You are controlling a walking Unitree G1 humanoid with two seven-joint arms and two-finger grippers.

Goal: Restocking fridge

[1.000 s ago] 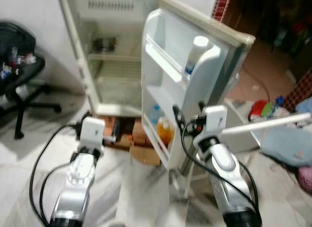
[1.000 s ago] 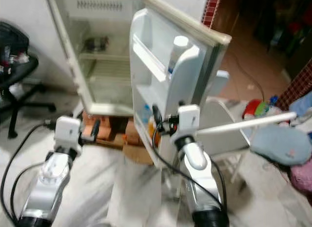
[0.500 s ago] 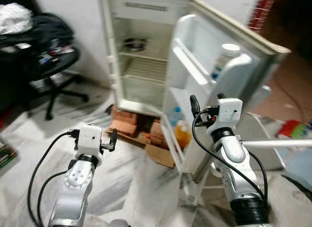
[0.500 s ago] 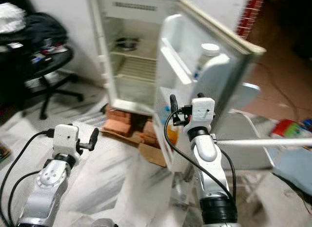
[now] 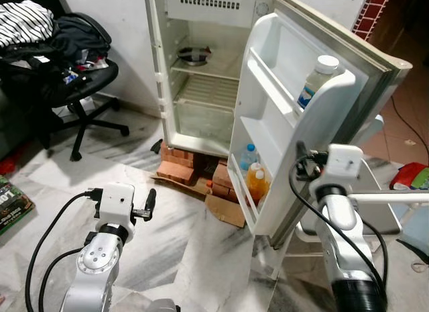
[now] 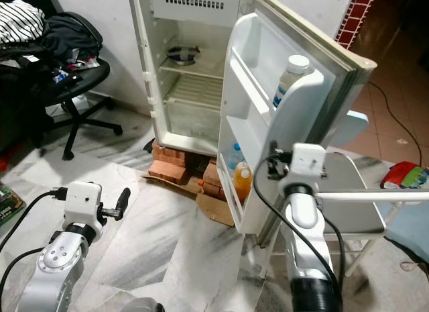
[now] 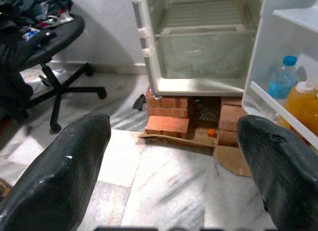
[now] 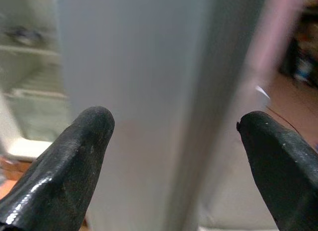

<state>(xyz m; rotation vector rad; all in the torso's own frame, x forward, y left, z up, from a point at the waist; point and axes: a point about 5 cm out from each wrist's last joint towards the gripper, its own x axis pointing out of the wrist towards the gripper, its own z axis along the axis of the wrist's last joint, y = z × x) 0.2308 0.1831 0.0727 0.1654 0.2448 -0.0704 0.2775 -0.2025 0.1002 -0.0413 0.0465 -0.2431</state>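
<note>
The fridge (image 5: 201, 117) stands open, its door (image 5: 295, 134) swung out to the right. The door shelves hold a white bottle (image 5: 315, 80), a small blue-capped water bottle (image 5: 248, 158) and an orange juice bottle (image 5: 257, 183). A metal bowl (image 5: 193, 55) sits on the top shelf inside. My right gripper (image 8: 174, 126) is open right at the door's free edge, with the edge between its fingers and apart from both. My left gripper (image 7: 174, 136) is open and empty, low over the floor and pointing at the fridge's base.
Red bricks (image 5: 177, 170) and flattened cardboard (image 5: 224, 210) lie under the fridge. A black office chair (image 5: 74, 77) piled with clothes is at the left. A white folding chair (image 5: 382, 201) stands close behind the door at the right. The floor is marble tile (image 5: 201, 258).
The whole view has shifted and sharpened as the camera moved. My right gripper now sits at the door's free edge instead of before its inner shelves. Both grippers stay open.
</note>
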